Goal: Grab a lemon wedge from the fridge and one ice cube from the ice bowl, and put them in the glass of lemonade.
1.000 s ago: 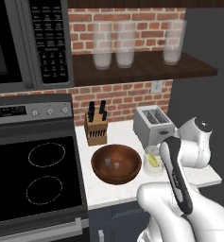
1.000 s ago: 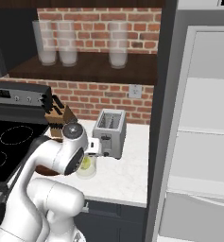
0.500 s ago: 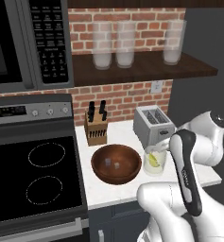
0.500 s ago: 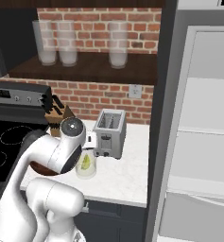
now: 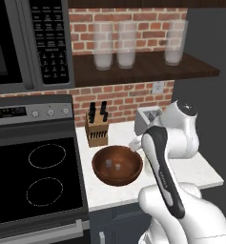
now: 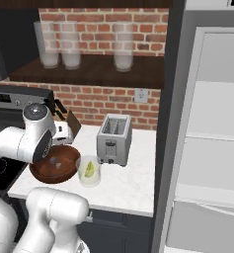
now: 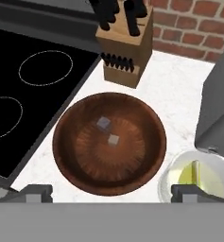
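Hand view: the claw [image 7: 111,194] is spread wide and holds nothing, hanging over the round, dark brown wooden ice bowl [image 7: 71,163]. Two tiny pale grey ice cubes [image 7: 113,139] lie inside. A second ago the arm was nearer the short clear glass of lemonade [image 6: 89,171], where the yellow-green lemon wedge [image 6: 90,169] sits. No writing can be read.

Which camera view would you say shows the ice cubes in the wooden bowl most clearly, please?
The hand view: it looks straight down into the ice bowl, showing two separate ice cubes near its middle. The left base view shows them as two pale specks; the right base view has the arm covering part of the bowl.
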